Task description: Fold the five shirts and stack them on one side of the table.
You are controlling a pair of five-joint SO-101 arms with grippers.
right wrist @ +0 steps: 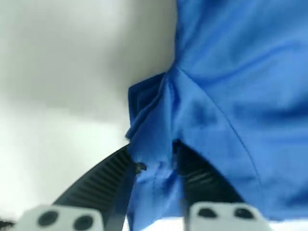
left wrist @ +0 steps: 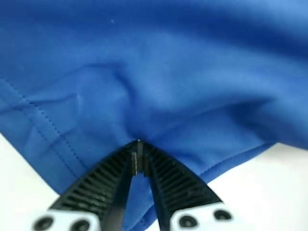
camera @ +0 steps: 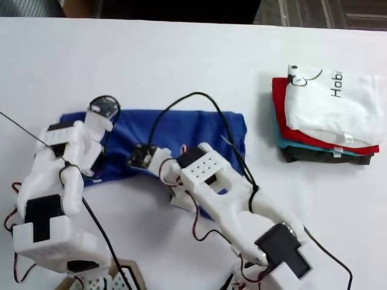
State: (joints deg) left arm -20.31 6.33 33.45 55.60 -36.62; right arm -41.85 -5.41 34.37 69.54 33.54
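Note:
A blue shirt (camera: 181, 132) lies spread on the white table (camera: 151, 60) between the two arms. My left gripper (left wrist: 138, 156) is shut, pinching a fold of the blue shirt (left wrist: 159, 72) near its hem; in the high view it sits at the shirt's left end (camera: 97, 160). My right gripper (right wrist: 154, 166) is shut on a bunched edge of the blue shirt (right wrist: 231, 86), at the shirt's near edge in the high view (camera: 175, 187). At the right side stands a stack of folded shirts (camera: 326, 115), white on top, then red, teal and a dark one.
Black cables (camera: 181, 103) loop over the blue shirt from the arms. The arm bases (camera: 54, 241) stand at the table's near edge. Bare table lies behind the shirt and to the left.

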